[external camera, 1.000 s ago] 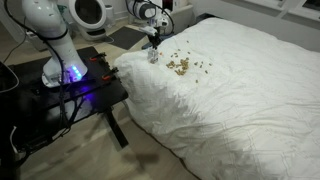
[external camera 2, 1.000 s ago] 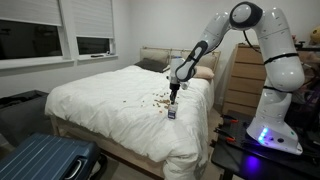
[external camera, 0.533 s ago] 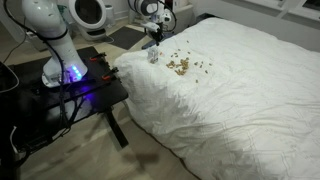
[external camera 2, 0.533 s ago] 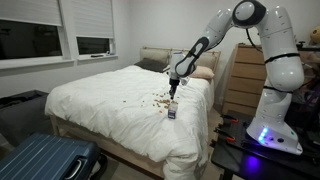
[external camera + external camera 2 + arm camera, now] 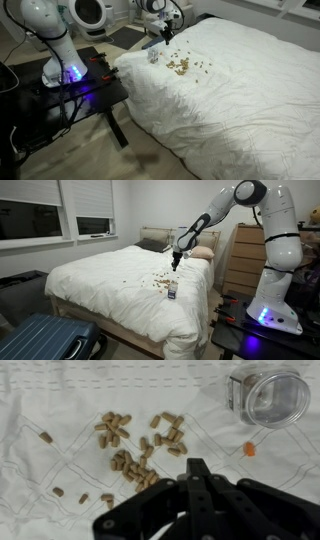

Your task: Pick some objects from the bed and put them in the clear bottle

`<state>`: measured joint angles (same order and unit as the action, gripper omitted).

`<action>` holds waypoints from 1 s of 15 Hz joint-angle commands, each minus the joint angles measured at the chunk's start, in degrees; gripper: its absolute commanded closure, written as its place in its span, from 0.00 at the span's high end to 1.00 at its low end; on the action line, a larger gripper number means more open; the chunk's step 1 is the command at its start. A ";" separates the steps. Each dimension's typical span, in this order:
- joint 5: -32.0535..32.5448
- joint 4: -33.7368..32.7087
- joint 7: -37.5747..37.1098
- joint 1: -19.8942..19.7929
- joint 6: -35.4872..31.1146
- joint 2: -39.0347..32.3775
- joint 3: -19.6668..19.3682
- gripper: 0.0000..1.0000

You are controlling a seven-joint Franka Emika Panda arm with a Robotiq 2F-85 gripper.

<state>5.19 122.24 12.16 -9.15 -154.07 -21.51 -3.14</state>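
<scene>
Tan-brown pellet objects (image 5: 135, 452) lie in a loose cluster on the white bed (image 5: 60, 400), also seen in both exterior views (image 5: 183, 66) (image 5: 157, 280). The clear bottle (image 5: 268, 395) lies with its mouth toward the camera at the wrist view's top right; it stands near the bed's edge (image 5: 153, 56) (image 5: 171, 293). A single orange bit (image 5: 249, 449) lies just below it. My gripper (image 5: 192, 466) hovers above the bed (image 5: 167, 33) (image 5: 176, 266), between pellets and bottle. Its fingers are pressed together, and nothing shows between them.
The robot's base stands on a black table (image 5: 85, 90) beside the bed. A blue suitcase (image 5: 45, 340) lies on the floor at the bed's foot. Pillows (image 5: 204, 252) and a wooden dresser (image 5: 240, 255) are at the head end.
The gripper has shut fully, risen from just above the bottle and shifted toward the pellet cluster. Bottle and pellets have not moved.
</scene>
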 commanded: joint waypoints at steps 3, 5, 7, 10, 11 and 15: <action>-1.26 -3.69 0.90 -1.56 1.05 -2.13 -0.06 0.00; -1.25 -5.22 0.77 -1.61 1.55 -3.70 0.05 0.27; -1.06 -7.50 0.52 -1.49 2.03 -6.03 0.02 0.40; -1.08 -11.07 0.41 -1.58 2.81 -9.68 0.25 0.64; -0.98 -12.20 0.25 -1.55 2.91 -10.90 0.21 0.71; -1.22 -16.60 0.22 -1.90 4.67 -15.36 0.48 0.99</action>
<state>5.13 110.24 12.11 -10.68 -152.59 -33.65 -3.08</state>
